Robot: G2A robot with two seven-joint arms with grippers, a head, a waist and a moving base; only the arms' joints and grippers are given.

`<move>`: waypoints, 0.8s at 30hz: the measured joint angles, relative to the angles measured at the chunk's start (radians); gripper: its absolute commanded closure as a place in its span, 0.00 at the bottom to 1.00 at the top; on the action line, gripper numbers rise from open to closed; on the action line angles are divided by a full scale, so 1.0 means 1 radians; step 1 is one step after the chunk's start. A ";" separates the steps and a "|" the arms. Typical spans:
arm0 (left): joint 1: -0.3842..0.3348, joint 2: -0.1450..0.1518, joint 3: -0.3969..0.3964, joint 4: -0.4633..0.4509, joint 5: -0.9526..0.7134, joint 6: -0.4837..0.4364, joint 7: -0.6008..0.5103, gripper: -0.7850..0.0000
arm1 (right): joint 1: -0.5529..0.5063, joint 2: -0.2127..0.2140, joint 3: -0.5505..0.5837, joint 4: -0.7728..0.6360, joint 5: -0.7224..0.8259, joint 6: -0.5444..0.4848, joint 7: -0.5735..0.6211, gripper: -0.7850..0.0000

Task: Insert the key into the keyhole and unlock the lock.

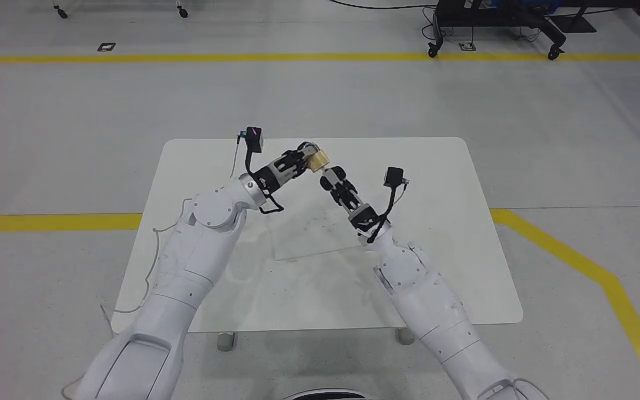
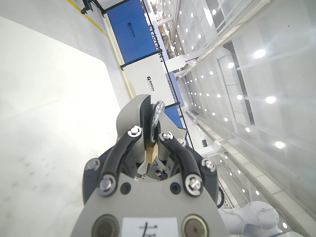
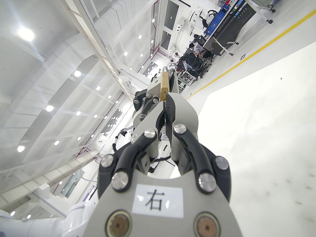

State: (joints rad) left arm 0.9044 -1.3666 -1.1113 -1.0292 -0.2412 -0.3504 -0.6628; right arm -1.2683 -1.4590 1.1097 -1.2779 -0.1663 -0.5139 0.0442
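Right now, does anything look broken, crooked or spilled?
Nothing looks broken or spilled. The brass lock is held up over the table by the left gripper, with the right gripper close beside it.

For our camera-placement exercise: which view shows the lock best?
The top view: the lock shows its broad brass face, held at the tip of the left end effector. The right wrist view shows it edge-on. The left wrist view shows a small part in the end effector's grip.
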 measured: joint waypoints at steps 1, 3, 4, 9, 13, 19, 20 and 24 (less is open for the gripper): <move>0.000 0.000 -0.001 0.000 -0.001 0.001 0.002 1.00 | 0.000 0.000 0.000 0.000 0.003 -0.001 -0.002 0.52; 0.000 0.000 -0.002 0.001 -0.001 0.002 0.002 1.00 | 0.000 -0.001 0.002 0.000 0.005 -0.003 -0.007 0.07; -0.001 0.000 -0.002 0.001 -0.001 0.002 0.003 1.00 | 0.000 -0.001 0.004 0.000 0.005 -0.005 -0.011 0.00; 0.000 0.000 -0.004 0.004 -0.004 0.005 0.008 1.00 | -0.006 -0.002 0.012 -0.007 0.032 -0.021 -0.036 0.00; 0.004 -0.002 -0.010 0.005 -0.014 0.005 0.044 1.00 | -0.007 -0.003 0.013 -0.008 0.036 -0.023 -0.039 0.00; 0.008 -0.001 -0.012 0.001 -0.011 0.003 0.051 1.00 | -0.007 -0.003 0.013 -0.008 0.035 -0.023 -0.038 0.00; 0.015 -0.001 -0.015 -0.005 -0.005 -0.003 0.068 1.00 | -0.008 -0.003 0.013 -0.010 0.037 -0.024 -0.037 0.00; 0.044 -0.003 -0.018 -0.023 0.009 -0.065 0.146 1.00 | -0.033 -0.005 0.012 -0.055 0.203 -0.016 0.090 0.51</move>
State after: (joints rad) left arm 0.9482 -1.3700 -1.1288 -1.0519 -0.2326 -0.4154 -0.5171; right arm -1.3011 -1.4643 1.1221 -1.3331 0.0370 -0.5299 0.1345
